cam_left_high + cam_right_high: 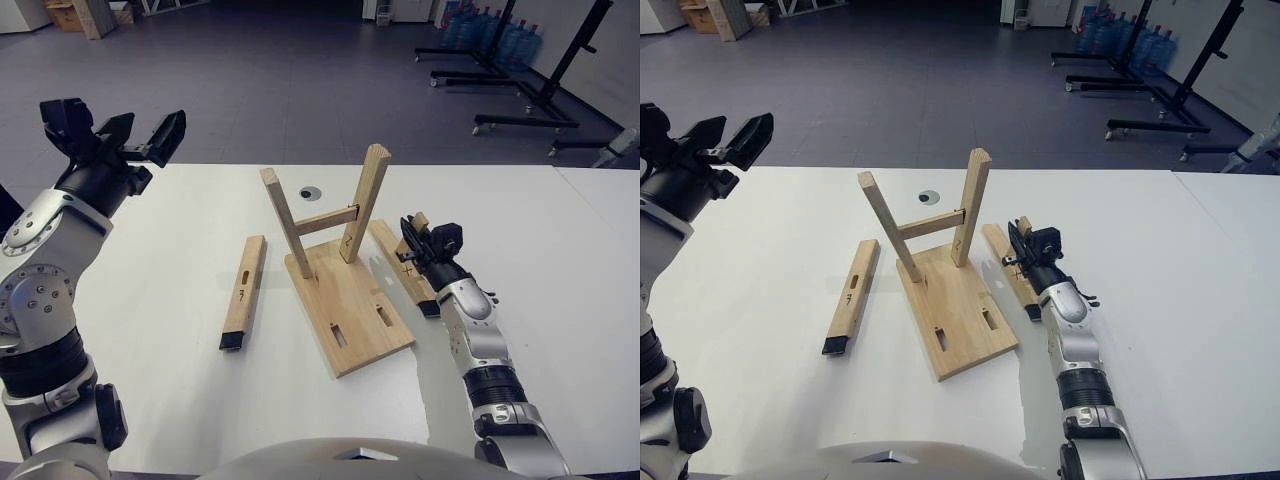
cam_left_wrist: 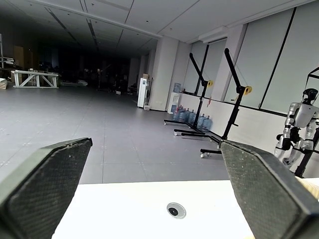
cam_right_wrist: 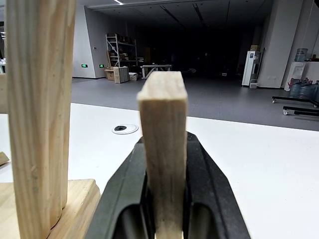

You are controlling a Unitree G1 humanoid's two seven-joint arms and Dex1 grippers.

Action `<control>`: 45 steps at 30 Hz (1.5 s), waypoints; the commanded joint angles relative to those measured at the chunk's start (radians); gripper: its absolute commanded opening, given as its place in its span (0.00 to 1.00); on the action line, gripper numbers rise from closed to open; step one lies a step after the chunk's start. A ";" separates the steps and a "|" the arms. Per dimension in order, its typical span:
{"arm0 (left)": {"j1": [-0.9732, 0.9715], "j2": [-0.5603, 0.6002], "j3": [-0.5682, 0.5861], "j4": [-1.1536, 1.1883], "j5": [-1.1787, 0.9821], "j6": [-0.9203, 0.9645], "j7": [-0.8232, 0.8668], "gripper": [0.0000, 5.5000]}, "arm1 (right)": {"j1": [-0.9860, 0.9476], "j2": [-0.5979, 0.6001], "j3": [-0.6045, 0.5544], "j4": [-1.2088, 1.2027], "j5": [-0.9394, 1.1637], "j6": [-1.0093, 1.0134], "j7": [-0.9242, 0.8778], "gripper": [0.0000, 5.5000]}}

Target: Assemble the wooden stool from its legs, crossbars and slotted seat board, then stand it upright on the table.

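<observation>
Stool crossbar [image 1: 386,240] lies clamped in the right gripper [image 1: 412,246], beside seat board [image 1: 352,300].

We see a small round cable port [image 1: 311,193], a dark grey floor [image 1: 300,80] beyond it, black wheeled stands [image 1: 530,95] far right, blue water bottles [image 1: 480,25] behind them, and brown boxes [image 1: 66,15] far left.
</observation>
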 commanded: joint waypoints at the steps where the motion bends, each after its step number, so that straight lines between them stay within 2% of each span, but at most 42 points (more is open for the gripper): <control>1: -0.028 0.000 -0.013 0.012 0.014 -0.008 -0.005 0.85 | 0.084 -0.011 0.019 0.089 0.008 0.267 0.021 0.07; 9: -0.031 0.001 -0.018 0.014 0.021 -0.009 -0.002 0.85 | 0.073 -0.027 0.059 -0.005 -0.001 0.363 0.023 0.07; 18: -0.029 0.000 -0.017 0.016 0.024 -0.007 -0.004 0.85 | 0.080 -0.026 0.061 -0.024 -0.004 0.362 0.012 0.07; 19: -0.028 0.000 -0.018 0.016 0.025 -0.007 -0.004 0.85 | 0.081 -0.024 0.059 -0.021 -0.004 0.363 0.009 0.14; 28: -0.019 -0.004 -0.021 0.008 0.034 -0.005 -0.010 0.85 | 0.067 -0.015 0.015 -0.031 0.022 0.423 0.022 0.43; 37: -0.010 -0.006 -0.019 0.004 0.035 -0.001 -0.014 0.85 | 0.169 -0.139 -0.020 -0.024 -0.040 0.397 0.053 0.72; 45: -0.015 -0.002 -0.019 0.010 0.039 -0.001 -0.018 0.85 | 0.157 -0.150 -0.058 -0.173 0.059 0.489 0.125 0.98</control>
